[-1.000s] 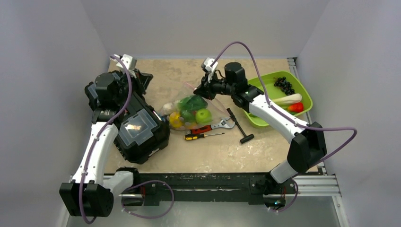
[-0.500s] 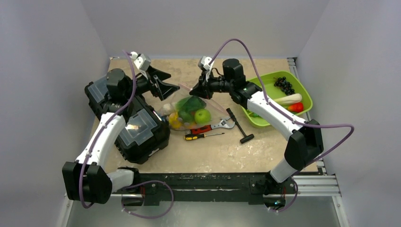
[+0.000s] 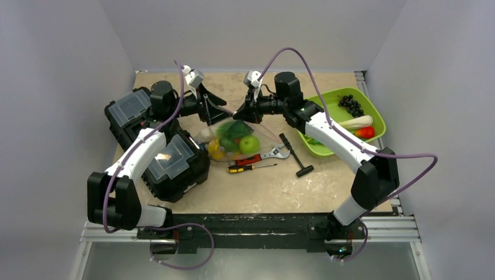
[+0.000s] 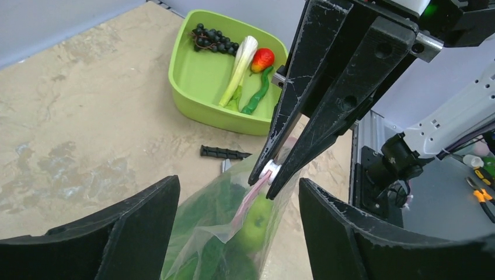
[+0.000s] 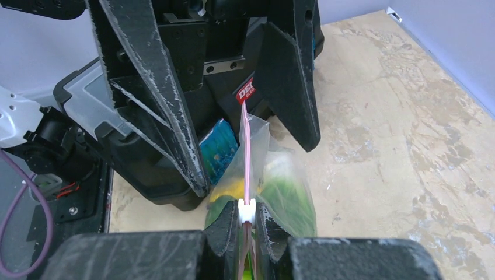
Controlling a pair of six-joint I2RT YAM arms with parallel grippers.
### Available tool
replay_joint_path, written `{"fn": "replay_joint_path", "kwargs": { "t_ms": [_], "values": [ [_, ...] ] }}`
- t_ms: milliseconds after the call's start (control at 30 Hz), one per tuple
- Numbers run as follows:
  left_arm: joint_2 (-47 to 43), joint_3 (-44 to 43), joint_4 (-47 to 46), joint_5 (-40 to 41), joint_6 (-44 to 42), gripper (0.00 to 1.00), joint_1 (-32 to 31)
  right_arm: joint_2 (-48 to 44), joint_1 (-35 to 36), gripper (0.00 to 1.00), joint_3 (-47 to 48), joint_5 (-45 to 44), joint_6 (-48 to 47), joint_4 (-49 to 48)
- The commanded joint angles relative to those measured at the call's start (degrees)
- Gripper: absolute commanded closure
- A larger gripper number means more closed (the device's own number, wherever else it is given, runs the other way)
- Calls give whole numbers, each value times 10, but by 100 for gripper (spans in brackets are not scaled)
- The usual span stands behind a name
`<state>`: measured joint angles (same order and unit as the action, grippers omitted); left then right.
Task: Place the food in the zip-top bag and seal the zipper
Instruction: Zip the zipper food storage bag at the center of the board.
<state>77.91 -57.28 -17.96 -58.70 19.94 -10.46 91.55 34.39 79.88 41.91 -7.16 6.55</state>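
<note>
The clear zip-top bag [image 3: 229, 147] lies mid-table holding food: a green apple [image 3: 250, 143], a green leaf [image 3: 235, 128] and a yellow piece [image 3: 216, 149]. My right gripper [image 5: 247, 219] is shut on the white slider of the pinkish-red zipper [image 5: 246, 157] and holds the bag's mouth edge up. My left gripper [image 4: 238, 192] stands open, one finger on each side of that raised edge without touching it, facing the right gripper [image 3: 238, 115]. More food lies in the lime-green tray [image 3: 378, 118]: dark grapes [image 3: 351, 105], a white-stemmed bok choy [image 4: 239, 58] and a red piece.
A black toolbox [image 3: 169, 157] with clear lids sits under the left arm. In front of the bag lie a red-handled wrench [image 3: 265, 155], a screwdriver [image 3: 251, 168] and a black T-handle tool [image 3: 295, 154].
The left arm has swung right from over the toolbox to the bag, and its gripper has gone from shut to open. The right gripper has shifted slightly left, still holding the slider.
</note>
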Motion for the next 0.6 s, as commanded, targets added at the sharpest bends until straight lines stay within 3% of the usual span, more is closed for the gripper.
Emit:
{"fn": "replay_joint_path", "kwargs": {
  "t_ms": [0,167,400,567],
  "values": [
    [2,-41,34,-39,-42,32,-2,-4,2,100,28,21,-11,-5],
    [3,-66,116,-46,-94,54,-7,-5,2,100,25,22,-11,-6],
    [-2,-66,120,-41,-99,63,-13,-2,2,100,29,26,-11,-7],
    [2,-73,128,-50,-99,64,-14,2,2,100,31,30,-10,-6]
  ]
}}
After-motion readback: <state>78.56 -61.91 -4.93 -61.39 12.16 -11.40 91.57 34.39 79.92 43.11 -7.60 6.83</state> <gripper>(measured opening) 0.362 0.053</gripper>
